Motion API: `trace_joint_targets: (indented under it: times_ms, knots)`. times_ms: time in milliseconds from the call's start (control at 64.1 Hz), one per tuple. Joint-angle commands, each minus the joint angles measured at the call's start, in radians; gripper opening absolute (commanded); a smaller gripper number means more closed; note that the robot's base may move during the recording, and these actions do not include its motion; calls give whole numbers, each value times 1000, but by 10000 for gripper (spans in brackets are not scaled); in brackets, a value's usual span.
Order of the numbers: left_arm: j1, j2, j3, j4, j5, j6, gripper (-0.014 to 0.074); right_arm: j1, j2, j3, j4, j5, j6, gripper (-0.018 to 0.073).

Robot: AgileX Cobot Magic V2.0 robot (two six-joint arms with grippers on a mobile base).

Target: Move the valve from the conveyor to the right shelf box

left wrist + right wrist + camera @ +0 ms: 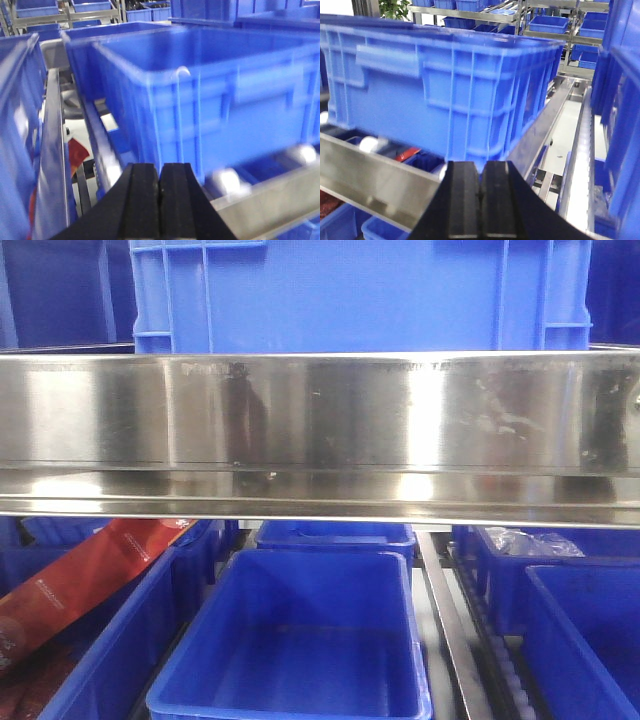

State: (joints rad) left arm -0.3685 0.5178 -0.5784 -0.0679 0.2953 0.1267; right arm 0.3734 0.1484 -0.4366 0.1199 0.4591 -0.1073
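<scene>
The valve and the conveyor are out of view in every frame. My left gripper (pixel 160 187) is shut with its black pads pressed together and nothing between them, in front of a large blue box (pixel 215 95) on the shelf rollers. My right gripper (pixel 480 192) is also shut and empty, facing a large blue crate (pixel 440 85) on the shelf. The front view shows no gripper, only the steel shelf rail (pixel 320 430) with a blue crate (pixel 350 295) above it and an empty blue bin (pixel 300 640) below.
Blue bins stand side by side on the lower shelf; one at the left holds a red packet (pixel 80 580), one at the right holds clear plastic bags (pixel 530 540). Steel rails (pixel 375 180) and white rollers (pixel 225 180) run along the shelf. More racks with blue bins (pixel 547 22) stand behind.
</scene>
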Motion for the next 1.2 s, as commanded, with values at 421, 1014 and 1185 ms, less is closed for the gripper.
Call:
trace_joint_targets:
  times_ms: [421,1014,1185]
  knots:
    - [-2,-187,211,-13,-191,-8,-111,-1,-54,61,-11,-19,-4,-162]
    - [40,-202,228,9,-194,-8,-111,-1,-54,61,-11,-19,-4,-162]
    - [193,-309,312,8,-194,-8,-111,-1,-54,61,-11,-19,-4,-162]
